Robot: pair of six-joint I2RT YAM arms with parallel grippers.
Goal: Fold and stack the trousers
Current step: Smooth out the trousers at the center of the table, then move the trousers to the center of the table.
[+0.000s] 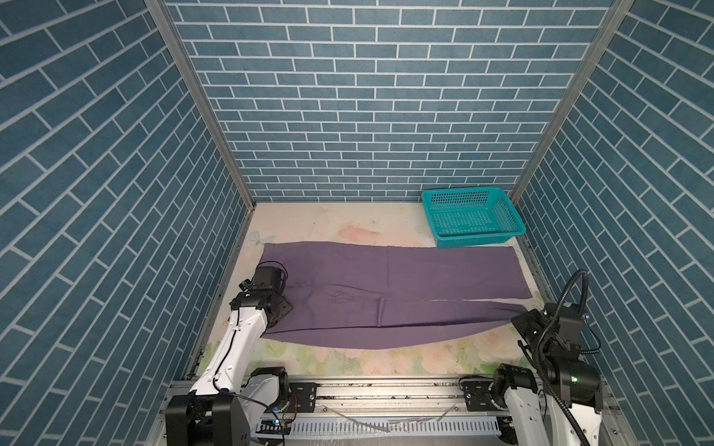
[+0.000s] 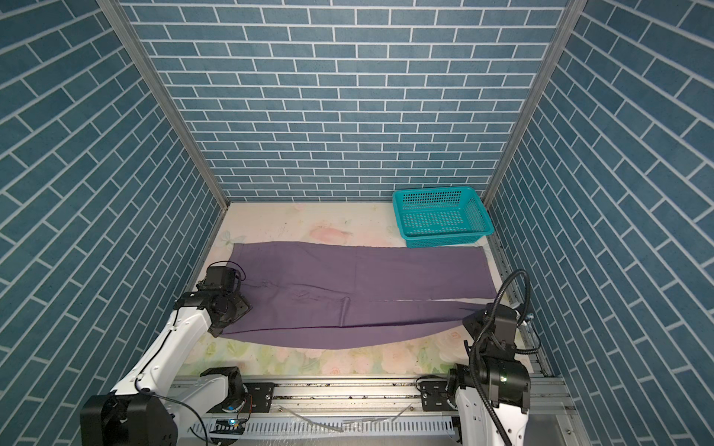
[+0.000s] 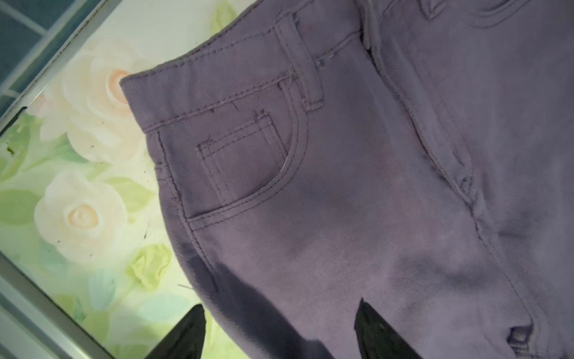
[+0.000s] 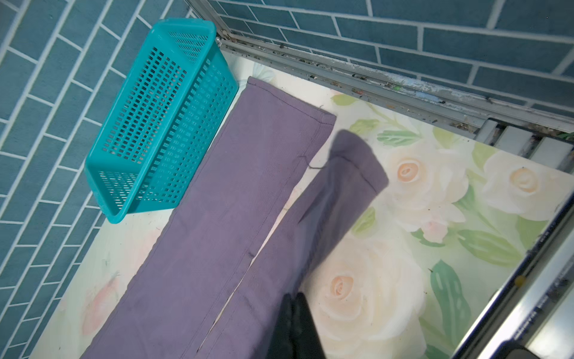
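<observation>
The muted-purple trousers (image 1: 386, 285) (image 2: 355, 285) lie stretched across the flowered table, waist at the left and legs to the right. My left gripper (image 1: 281, 309) (image 2: 240, 307) hovers open over the waist's near corner. In the left wrist view its fingertips (image 3: 198, 317) straddle the near side seam below the front pocket (image 3: 248, 167), holding nothing. My right gripper (image 1: 519, 314) (image 4: 293, 298) is shut on the near leg's outer edge close to the hem. That leg (image 4: 310, 217) rises off the table toward the gripper, while the far leg (image 4: 236, 174) lies flat.
A teal plastic basket (image 1: 475, 239) (image 2: 444, 237) (image 4: 155, 124) stands at the back right corner, just beyond the far leg's hem. Blue brick-patterned walls close in three sides. A metal rail (image 1: 386, 394) runs along the front edge between the arm bases.
</observation>
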